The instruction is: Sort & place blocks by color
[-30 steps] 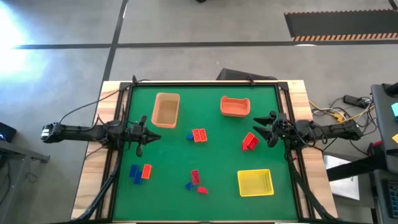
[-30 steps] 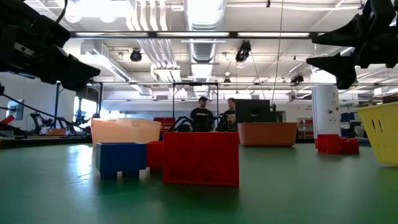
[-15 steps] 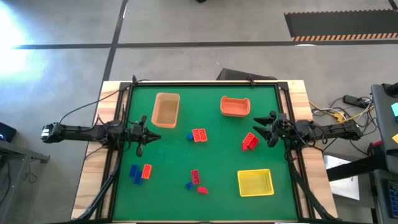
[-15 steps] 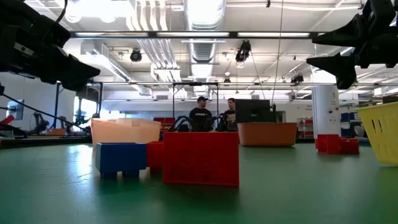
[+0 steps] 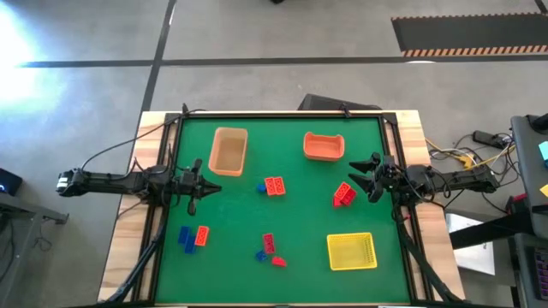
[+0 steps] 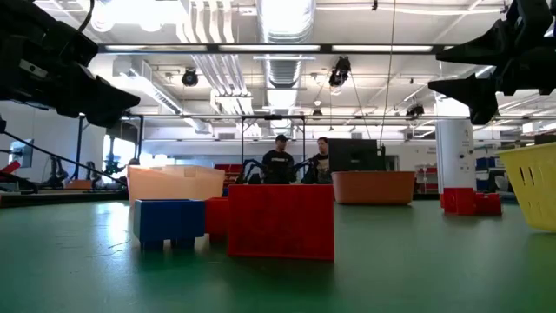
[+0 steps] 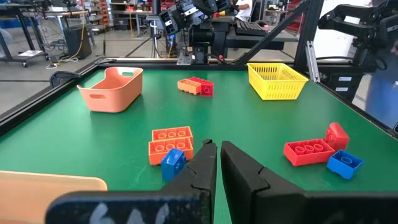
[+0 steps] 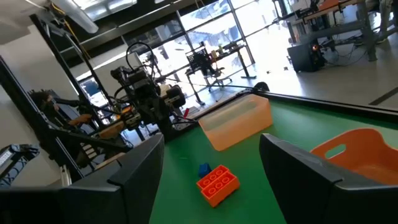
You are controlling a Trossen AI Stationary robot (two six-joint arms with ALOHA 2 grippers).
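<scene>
Small studded blocks lie in loose groups on the green mat: two orange blocks with a small blue one [image 5: 272, 186] at the centre, a red and orange pair [image 5: 344, 194] at the right, blue and orange ones [image 5: 193, 237] at the near left, and red and blue ones [image 5: 270, 248] near the middle front. My left gripper [image 5: 208, 186] hovers shut at the left side, pointing at the centre blocks [image 7: 171, 146]. My right gripper [image 5: 358, 175] hovers open at the right side, just beside the red pair. Both are raised above the mat in the low view: my left gripper [image 6: 109, 96], my right gripper [image 6: 456, 74].
A tan bin [image 5: 228, 151] and an orange bin [image 5: 324, 146] stand toward the far edge, and a yellow basket [image 5: 351, 251] stands at the near right. A dark frame borders the mat. Bare green mat lies between the block groups. People stand in the room behind [image 6: 280, 161].
</scene>
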